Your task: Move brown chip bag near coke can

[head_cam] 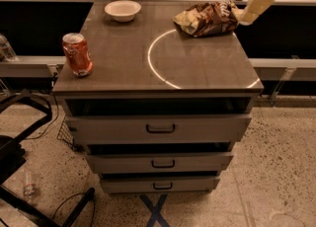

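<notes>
A brown chip bag (207, 18) lies crumpled at the counter's (123, 58) 1 o'clock corner, with the gripper (249, 10) at the bag's 3 o'clock edge. The coke can (77, 54) stands upright at 9 o'clock, well apart, and a white bowl (122, 10) sits at 11 o'clock.

Your cabinet top (197, 68) holds coke can (77, 54), bowl (122, 10), brown chip bag (207, 18). Gripper (244, 18) hangs beside the bag, maybe touching.

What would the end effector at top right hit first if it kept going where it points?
Probably the brown chip bag: the end effector slants down-left toward its nearest edge, very close, though depth is unclear.
</notes>
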### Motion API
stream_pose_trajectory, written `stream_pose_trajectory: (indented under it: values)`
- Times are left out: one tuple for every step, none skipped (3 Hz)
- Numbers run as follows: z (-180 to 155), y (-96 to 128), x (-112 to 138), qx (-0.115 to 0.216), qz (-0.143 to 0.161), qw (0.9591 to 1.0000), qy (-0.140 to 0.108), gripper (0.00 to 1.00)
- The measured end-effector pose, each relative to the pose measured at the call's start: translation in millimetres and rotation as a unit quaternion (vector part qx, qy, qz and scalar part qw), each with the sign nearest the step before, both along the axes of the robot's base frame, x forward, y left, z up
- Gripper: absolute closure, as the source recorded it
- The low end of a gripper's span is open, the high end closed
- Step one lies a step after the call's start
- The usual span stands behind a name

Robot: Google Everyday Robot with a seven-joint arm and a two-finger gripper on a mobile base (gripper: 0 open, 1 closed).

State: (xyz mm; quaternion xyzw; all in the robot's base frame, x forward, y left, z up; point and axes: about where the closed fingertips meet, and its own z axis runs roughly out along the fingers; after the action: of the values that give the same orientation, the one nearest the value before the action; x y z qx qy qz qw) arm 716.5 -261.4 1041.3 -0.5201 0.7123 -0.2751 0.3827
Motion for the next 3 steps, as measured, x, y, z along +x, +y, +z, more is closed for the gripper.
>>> stream_pose_trajectory:
  values:
    - [-48, 1, 53, 0.058, 0.027, 0.9975, 0.028, 0.00]
    - [-98, 1, 93, 0.115, 0.033, 0.9908, 0.062, 0.00]
    - [-117, 2, 122, 0.159, 0.036, 0.9844, 0.066, 0.00]
